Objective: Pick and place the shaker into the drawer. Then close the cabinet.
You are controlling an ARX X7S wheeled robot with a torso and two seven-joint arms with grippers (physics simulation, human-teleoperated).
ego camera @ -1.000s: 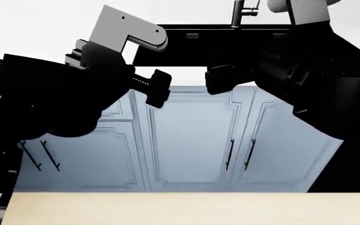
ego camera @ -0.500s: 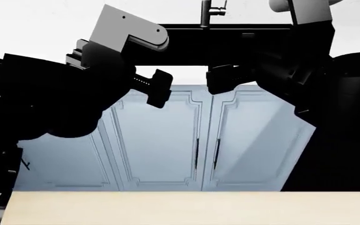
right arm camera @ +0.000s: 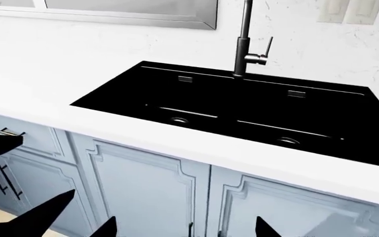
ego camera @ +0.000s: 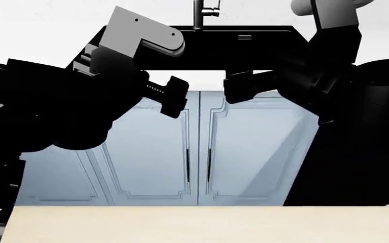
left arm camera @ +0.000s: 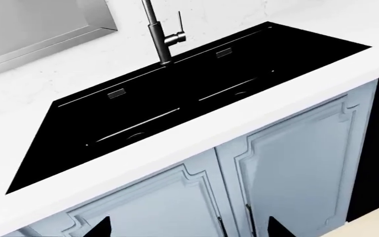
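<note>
While both arms hang before the cabinet (ego camera: pixel 242 147), each gripper is released, not clenched.

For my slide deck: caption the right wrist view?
Black double sink with tall faucet set in a white countertop above pale blue cabinet doors.

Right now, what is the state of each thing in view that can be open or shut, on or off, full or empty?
Cabinet doors: shut.
Sink: empty, dry.
Faucet: off, no water running.
Left claw: open, holding nothing.
Right claw: open, holding nothing.
Shaker: not in view.
Drawer: shut.
</note>
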